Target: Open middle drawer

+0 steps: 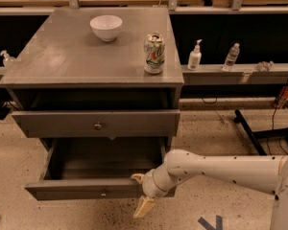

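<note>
The middle drawer [77, 189] is pulled far out of the grey cabinet. Its flat front carries a small dull knob [104, 193], and its inside looks empty. My gripper [140, 193] is at the right part of that front, on a white arm [221, 169] coming from the right. One cream finger [136, 177] sits over the front's top edge and the other finger [144, 207] hangs down in front of it. The fingers are spread, with the drawer front between them. The top drawer [53, 123], with a shinier silver knob [98, 126], stands slightly out above. The lowest drawer is hidden.
A white bowl [106, 27] and a drink can [154, 52] stand on the cabinet top [62, 56]. Behind on the right, a ledge holds a pump bottle [195, 55] and a small water bottle [231, 56]. A black stand leg [252, 135] lies on the speckled floor at right.
</note>
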Controlling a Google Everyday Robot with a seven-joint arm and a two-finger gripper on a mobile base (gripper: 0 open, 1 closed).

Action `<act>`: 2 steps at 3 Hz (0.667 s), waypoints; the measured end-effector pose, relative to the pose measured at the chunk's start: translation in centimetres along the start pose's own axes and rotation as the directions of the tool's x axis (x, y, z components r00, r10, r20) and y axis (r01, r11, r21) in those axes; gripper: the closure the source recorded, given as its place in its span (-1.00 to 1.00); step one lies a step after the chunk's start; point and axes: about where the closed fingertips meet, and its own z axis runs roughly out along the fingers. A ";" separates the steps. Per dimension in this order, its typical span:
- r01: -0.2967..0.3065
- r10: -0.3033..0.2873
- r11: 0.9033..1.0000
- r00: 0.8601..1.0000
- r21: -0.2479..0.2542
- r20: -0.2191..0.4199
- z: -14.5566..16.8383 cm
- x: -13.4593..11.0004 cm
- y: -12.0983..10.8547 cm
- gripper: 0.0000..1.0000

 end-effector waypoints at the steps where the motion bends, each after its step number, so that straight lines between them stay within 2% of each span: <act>1: -0.035 0.035 0.999 0.999 -0.011 0.005 0.0 -0.5 1.4 -0.40; 2: -0.052 0.052 0.998 0.998 -0.018 0.020 0.0 -0.8 1.9 -0.15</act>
